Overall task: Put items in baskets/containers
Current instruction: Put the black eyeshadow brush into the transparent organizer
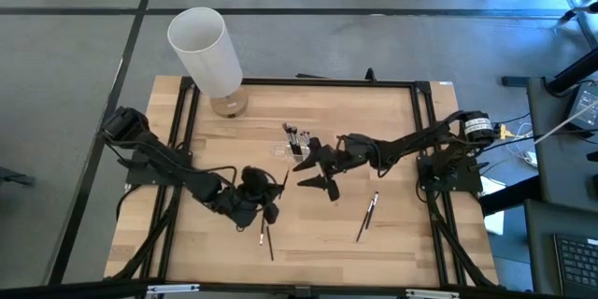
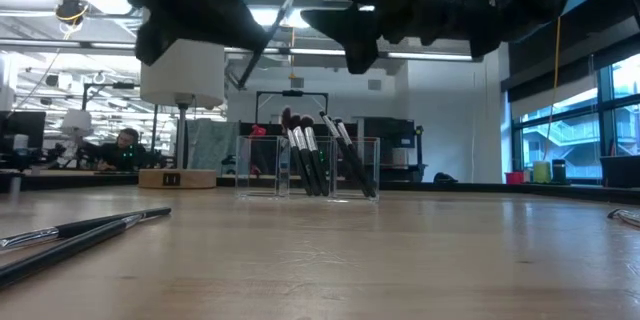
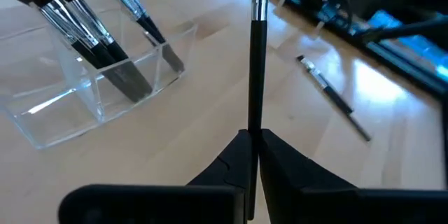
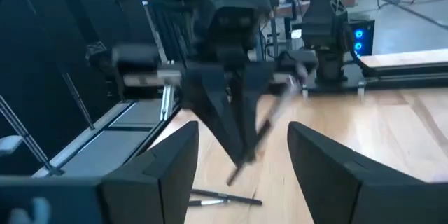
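Lying nearest on the pale wood-grain table (image 2: 420,260): two thin dark sticks (image 2: 80,232) at the front left, two more (image 1: 367,217) toward the right. Hovering above the boards, left gripper (image 3: 253,155), matte black wedge fingers clamped on a slim glossy black brush (image 3: 256,70) with a silver ferrule, standing upright. Facing it just beside, right gripper (image 1: 318,170), broad dark fingers spread wide, holding nothing. Sitting beyond, clear hard-plastic organizer (image 2: 305,168), low, rectangular, partitioned, leaning dark silver-banded brushes (image 2: 325,155) inside. Standing farthest, a smooth white cylinder (image 1: 206,51).
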### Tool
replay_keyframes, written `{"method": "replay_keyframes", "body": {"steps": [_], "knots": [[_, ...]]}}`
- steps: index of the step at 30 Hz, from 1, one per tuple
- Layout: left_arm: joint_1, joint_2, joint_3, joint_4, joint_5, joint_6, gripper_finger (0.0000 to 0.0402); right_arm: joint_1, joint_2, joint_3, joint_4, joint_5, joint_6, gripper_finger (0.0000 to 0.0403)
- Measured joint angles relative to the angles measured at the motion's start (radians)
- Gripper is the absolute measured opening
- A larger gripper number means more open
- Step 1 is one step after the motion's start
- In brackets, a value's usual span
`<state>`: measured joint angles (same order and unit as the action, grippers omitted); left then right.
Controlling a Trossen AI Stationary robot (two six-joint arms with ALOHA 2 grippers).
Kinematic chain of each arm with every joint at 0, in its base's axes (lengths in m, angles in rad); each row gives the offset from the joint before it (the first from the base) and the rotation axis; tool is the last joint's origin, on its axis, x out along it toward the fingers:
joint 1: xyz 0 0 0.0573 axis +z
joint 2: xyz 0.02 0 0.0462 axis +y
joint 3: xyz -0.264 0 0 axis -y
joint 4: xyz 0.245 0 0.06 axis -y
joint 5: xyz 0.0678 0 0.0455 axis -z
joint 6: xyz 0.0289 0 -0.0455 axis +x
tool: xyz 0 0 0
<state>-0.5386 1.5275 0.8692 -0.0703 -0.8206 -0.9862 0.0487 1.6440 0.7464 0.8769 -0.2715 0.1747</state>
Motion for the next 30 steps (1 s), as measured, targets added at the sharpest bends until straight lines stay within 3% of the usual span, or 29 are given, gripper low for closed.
{"method": "replay_keyframes", "body": {"steps": [8, 19, 30], "knots": [[0.055, 0.042, 0.000, 0.097, 0.079, 0.123, 0.0020, 0.018, 0.000, 0.000, 0.003, 0.118, 0.034, 0.0217], [0.063, 0.044, 0.001, 0.185, 0.092, 0.251, 0.0020, 0.080, 0.000, 0.000, -0.007, 0.254, 0.023, 0.0211], [0.063, 0.044, 0.001, 0.185, 0.099, 0.251, 0.0020, 0.082, -0.001, 0.000, -0.006, 0.271, -0.001, 0.0090]]}}
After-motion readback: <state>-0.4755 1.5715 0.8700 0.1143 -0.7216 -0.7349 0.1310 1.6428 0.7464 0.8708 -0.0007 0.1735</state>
